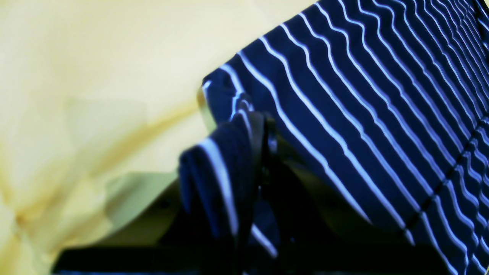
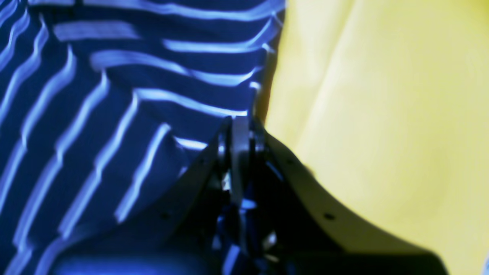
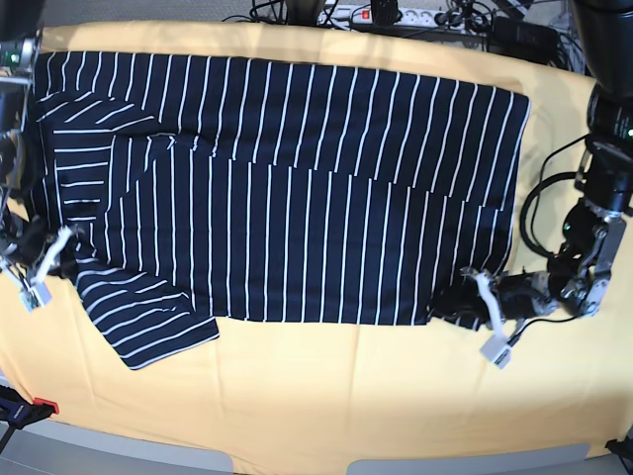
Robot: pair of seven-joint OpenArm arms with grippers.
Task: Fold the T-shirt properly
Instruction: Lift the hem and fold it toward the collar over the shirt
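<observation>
On the yellow cloth the T-shirt lies spread; the left gripper pinches its hem corner, the right gripper is clamped on its lower-right edge.

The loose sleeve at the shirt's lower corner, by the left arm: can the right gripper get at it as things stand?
Probably not right away. The right gripper looks shut on the T-shirt edge away from the sleeve. Nothing covers the sleeve on the yellow cloth; release first.
</observation>
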